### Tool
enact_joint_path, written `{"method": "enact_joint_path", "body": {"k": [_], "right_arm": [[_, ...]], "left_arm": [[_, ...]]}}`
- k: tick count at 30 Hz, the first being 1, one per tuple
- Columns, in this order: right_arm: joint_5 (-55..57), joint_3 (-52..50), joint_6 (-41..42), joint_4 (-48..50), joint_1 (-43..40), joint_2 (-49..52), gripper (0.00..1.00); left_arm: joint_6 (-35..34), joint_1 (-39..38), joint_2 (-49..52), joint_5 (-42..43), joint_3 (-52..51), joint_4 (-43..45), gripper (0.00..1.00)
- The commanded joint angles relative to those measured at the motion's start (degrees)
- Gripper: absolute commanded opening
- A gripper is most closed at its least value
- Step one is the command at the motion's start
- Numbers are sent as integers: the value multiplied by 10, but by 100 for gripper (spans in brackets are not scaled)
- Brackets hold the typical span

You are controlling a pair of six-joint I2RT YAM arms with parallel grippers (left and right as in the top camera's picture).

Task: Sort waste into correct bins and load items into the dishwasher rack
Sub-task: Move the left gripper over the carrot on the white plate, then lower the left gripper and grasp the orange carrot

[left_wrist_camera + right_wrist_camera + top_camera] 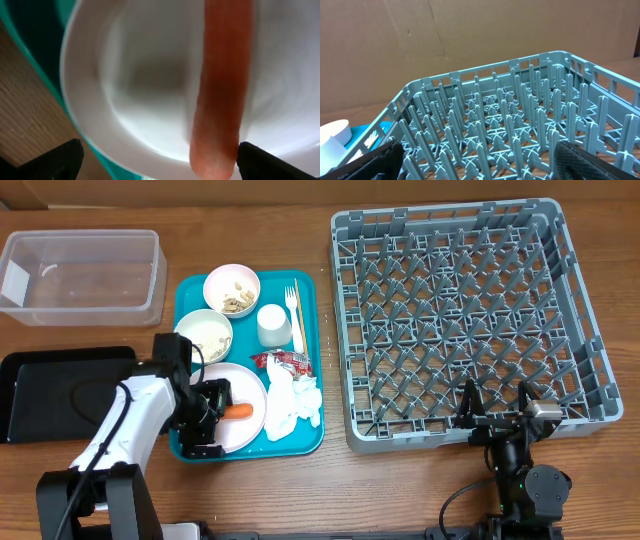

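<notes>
overhead view: dishwasher rack [465, 310] at right, right gripper [495, 402] spread wide at its near wall. on the plate [245, 380], left gripper [212, 420] spread wide about the end of the carrot [238, 411]. advisable: centre it, then close low. the left wrist view is blurred, so contact is unclear.

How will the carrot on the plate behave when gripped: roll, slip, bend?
Probably stiff: the carrot looks straight and smooth, with no sag. Likely to roll or skid on the glossy plate. It sits off-centre inside the open left gripper, so closing may nudge it sideways first.
</notes>
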Motion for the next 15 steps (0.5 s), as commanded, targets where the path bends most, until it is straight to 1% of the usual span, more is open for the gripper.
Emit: {"method": "enact_joint_path", "body": {"k": [1, 8, 15], "right_arm": [[7, -6, -2, 3, -2, -4, 100], [7, -6, -2, 3, -2, -4, 100], [7, -6, -2, 3, -2, -4, 100]], "left_arm": [[-37, -4, 1, -44, -12, 17, 100], [-31, -5, 1, -60, -15, 48, 100], [-30, -5, 1, -57, -54, 112, 100]]}}
